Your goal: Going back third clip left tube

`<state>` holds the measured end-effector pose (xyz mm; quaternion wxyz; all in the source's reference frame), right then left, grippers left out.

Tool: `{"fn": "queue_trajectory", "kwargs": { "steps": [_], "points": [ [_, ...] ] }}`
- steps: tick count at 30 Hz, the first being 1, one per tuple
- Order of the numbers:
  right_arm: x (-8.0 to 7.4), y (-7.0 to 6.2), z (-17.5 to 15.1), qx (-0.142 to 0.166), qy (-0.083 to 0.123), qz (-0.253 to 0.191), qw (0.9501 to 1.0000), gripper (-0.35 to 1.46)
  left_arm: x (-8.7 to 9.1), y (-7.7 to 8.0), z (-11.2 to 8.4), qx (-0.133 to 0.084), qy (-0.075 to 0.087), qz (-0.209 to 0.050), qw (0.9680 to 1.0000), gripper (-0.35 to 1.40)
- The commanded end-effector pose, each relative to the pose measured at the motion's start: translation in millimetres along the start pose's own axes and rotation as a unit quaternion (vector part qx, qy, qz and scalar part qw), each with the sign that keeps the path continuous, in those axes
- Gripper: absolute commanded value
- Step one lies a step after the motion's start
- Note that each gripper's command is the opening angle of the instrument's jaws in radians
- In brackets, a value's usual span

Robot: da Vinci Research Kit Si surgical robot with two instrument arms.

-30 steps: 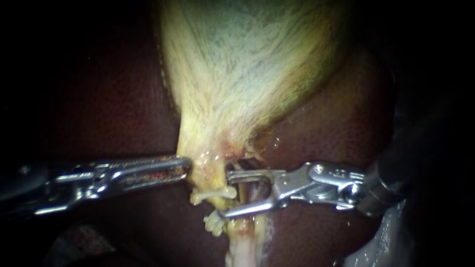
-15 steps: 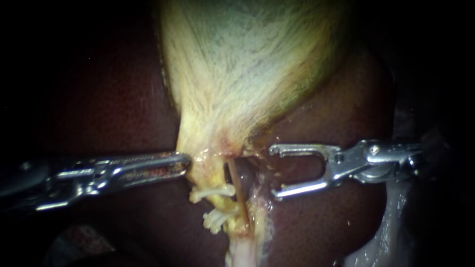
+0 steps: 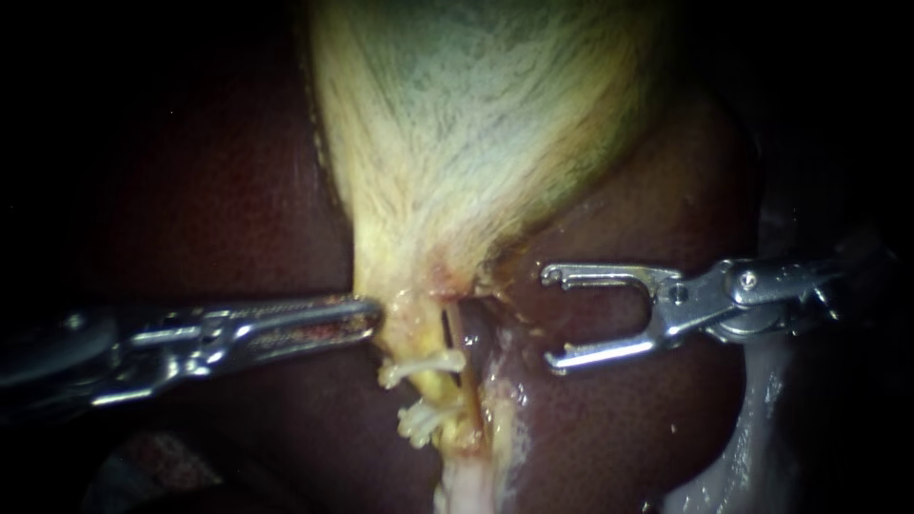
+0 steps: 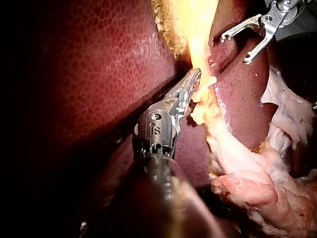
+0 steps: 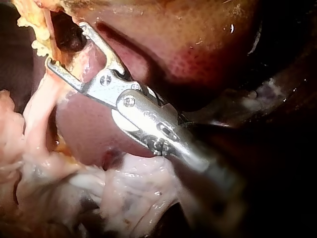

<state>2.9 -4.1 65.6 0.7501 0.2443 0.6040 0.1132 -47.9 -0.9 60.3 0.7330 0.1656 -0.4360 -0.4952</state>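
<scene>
Clips (image 3: pixel 424 365) clearest in endoscope; R instrument (image 3: pixel 550 319) open.

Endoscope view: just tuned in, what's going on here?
The left instrument holds the gallbladder at its neck, jaws shut on it. The right instrument, jaws open and empty, has backed off to the right over the liver. Two white clips sit on the tube below the neck.

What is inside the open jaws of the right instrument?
Nothing is gripped: between the jaws of the right instrument only bare liver shows. The tube lies apart, beside the tips. Liver under the metal itself is covered.
</scene>
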Motion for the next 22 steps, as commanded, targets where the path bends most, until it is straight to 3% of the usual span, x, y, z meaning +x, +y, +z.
{"fn": "queue_trajectory", "kwargs": {
  "steps": [1,7,22],
  "points": [
    [0.0,0.0,-0.1,0.000,0.000,0.000,1.0000,0.60,0.1,0.0,0.5,-0.001,0.002,0.001,1.0000,-0.35],
    [0.0,-0.3,-0.3,0.001,-0.001,0.000,1.0000,0.60,0.4,0.0,2.4,-0.002,0.009,0.002,1.0000,-0.35],
    [0.1,-0.4,-0.3,0.001,-0.001,0.000,1.0000,0.60,0.4,0.1,2.6,-0.002,0.009,0.002,1.0000,-0.35]
  ]
}}
